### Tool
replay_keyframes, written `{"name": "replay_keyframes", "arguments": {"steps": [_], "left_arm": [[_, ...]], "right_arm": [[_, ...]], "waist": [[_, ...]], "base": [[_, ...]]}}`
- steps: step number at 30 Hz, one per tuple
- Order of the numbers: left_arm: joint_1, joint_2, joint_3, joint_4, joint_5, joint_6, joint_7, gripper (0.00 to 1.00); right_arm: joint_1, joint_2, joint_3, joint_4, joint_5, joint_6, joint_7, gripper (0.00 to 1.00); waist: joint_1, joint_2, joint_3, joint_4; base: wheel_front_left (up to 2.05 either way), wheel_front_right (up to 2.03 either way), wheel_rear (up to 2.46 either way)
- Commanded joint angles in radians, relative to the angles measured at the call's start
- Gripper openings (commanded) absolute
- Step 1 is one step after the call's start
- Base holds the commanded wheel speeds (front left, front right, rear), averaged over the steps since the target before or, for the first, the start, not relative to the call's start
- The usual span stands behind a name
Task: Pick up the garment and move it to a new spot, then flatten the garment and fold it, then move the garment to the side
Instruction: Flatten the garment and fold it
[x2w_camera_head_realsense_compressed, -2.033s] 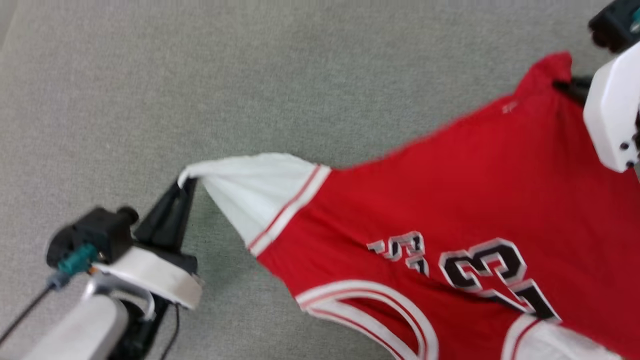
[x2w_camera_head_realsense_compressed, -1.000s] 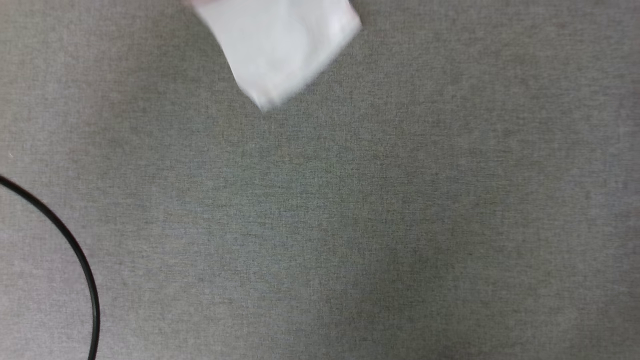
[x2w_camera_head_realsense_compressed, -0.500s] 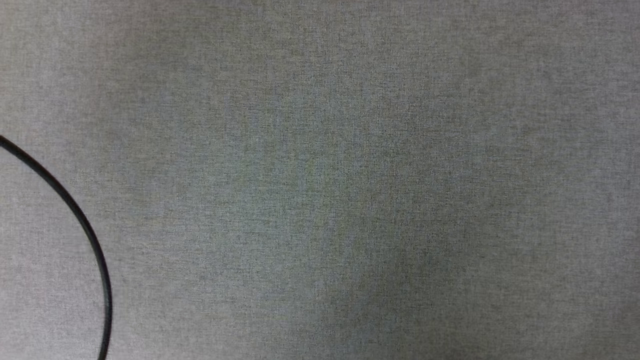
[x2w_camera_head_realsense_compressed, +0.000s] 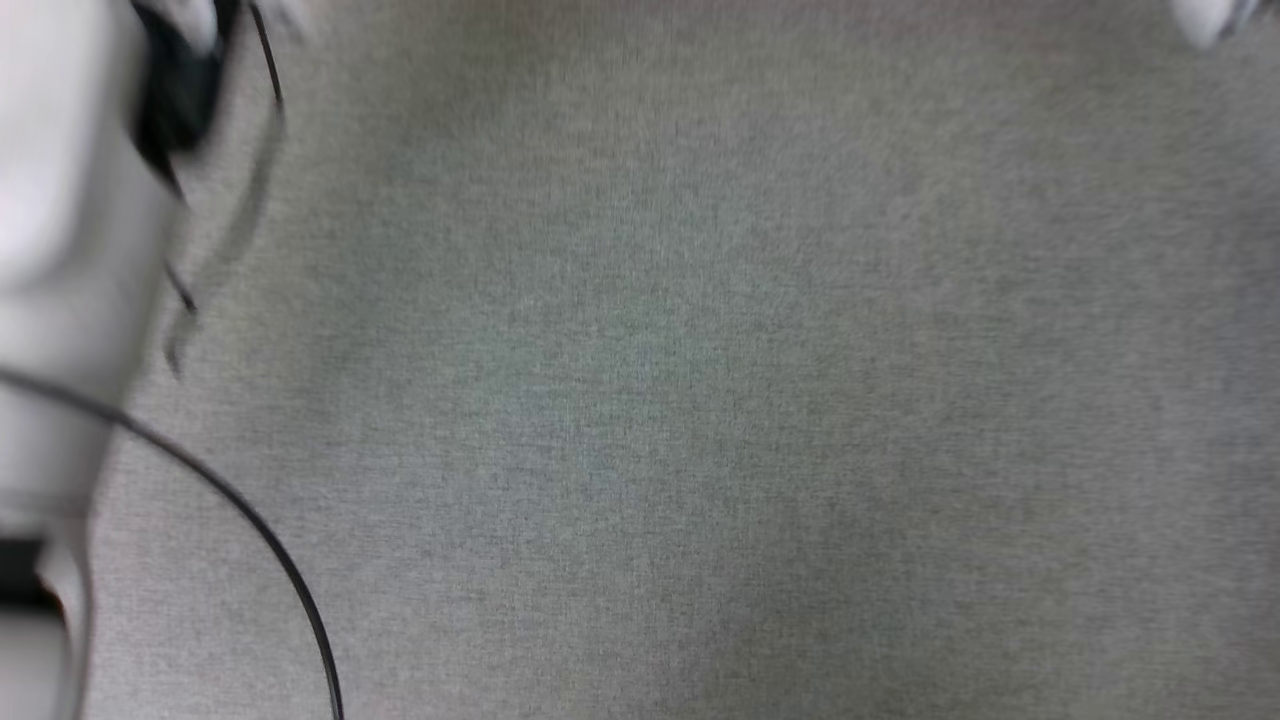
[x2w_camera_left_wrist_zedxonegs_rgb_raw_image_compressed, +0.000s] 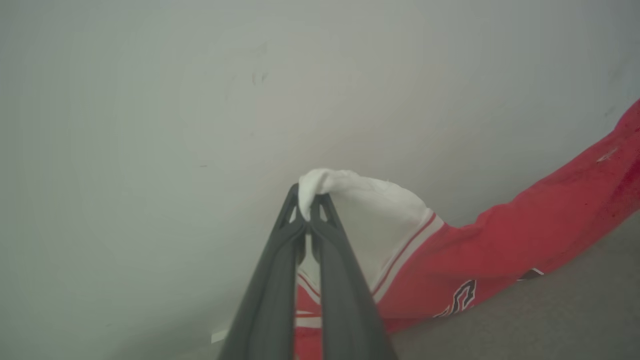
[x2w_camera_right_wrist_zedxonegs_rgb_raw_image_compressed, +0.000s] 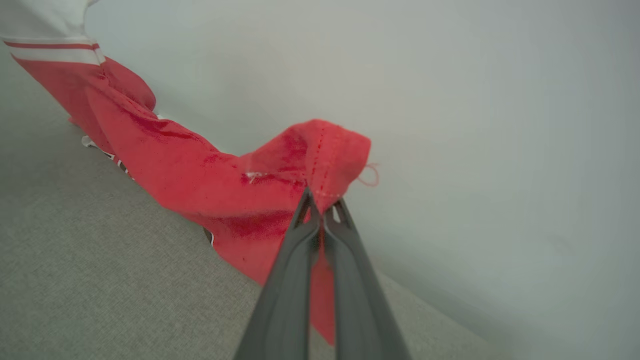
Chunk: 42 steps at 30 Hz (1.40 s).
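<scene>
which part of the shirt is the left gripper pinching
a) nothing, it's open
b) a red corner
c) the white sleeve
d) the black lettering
C: in the left wrist view the left gripper is shut on the bunched tip of the white sleeve of the garment.

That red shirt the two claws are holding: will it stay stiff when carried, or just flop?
Probably floppy: the garment droops between the left gripper and the right gripper and bunches at each pinch. Likely light, since it hangs from just a sleeve end and a corner. It may swing when moved.
</scene>
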Motion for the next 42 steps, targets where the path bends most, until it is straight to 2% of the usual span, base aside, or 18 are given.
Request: {"name": "replay_keyframes", "arguments": {"steps": [1,6,15,21,25,30,34,38,42], "left_arm": [[0.041,0.003,-0.007,-0.013,0.000,0.007,-0.008,0.00],[0.319,0.028,-0.027,-0.125,-0.032,0.067,-0.019,0.00],[0.798,0.133,-0.032,-0.387,-0.114,0.205,0.003,0.00],[1.089,0.196,-0.014,-0.525,-0.188,0.286,-0.010,0.00],[1.238,0.200,-0.022,-0.600,-0.230,0.339,-0.006,0.00],[1.365,0.191,-0.028,-0.636,-0.281,0.366,-0.015,0.00],[1.445,0.184,-0.038,-0.659,-0.319,0.372,-0.008,0.00],[1.496,0.203,-0.046,-0.686,-0.338,0.382,0.008,0.00],[1.479,0.214,-0.039,-0.704,-0.322,0.379,-0.002,0.00]], "right_arm": [[0.036,-0.008,0.010,-0.005,0.010,-0.001,-0.013,0.00],[0.207,-0.020,0.083,-0.039,0.067,-0.001,-0.055,0.00],[0.502,-0.087,0.155,-0.078,0.189,-0.001,-0.118,0.00],[0.687,-0.131,0.150,-0.118,0.273,-0.001,-0.142,0.00],[0.806,-0.164,0.147,-0.157,0.293,-0.001,-0.154,0.00],[0.957,-0.205,0.139,-0.208,0.288,-0.001,-0.167,0.00],[1.066,-0.233,0.108,-0.261,0.286,-0.001,-0.171,0.00],[1.146,-0.239,0.057,-0.302,0.271,-0.001,-0.162,0.00],[1.178,-0.216,-0.013,-0.332,0.246,-0.001,-0.152,0.00]], "waist": [[0.0000,0.0000,-0.038,-0.005],[0.0000,0.0000,-0.119,-0.017],[0.0000,0.0000,-0.280,-0.030],[0.0000,0.0000,-0.365,-0.032],[0.0000,0.0000,-0.405,-0.028],[0.0000,0.0000,-0.447,-0.012],[0.0000,0.0000,-0.471,-0.006],[0.0000,0.0000,-0.477,-0.008],[0.0000,0.0000,-0.465,-0.012]], "base": [[0.00,0.00,0.00],[0.00,0.00,0.00],[0.00,0.00,0.00],[0.00,0.00,0.00],[0.00,0.00,0.00],[0.00,0.00,0.00],[0.00,0.00,0.00],[0.00,0.00,0.00],[0.00,0.00,0.00]]}}
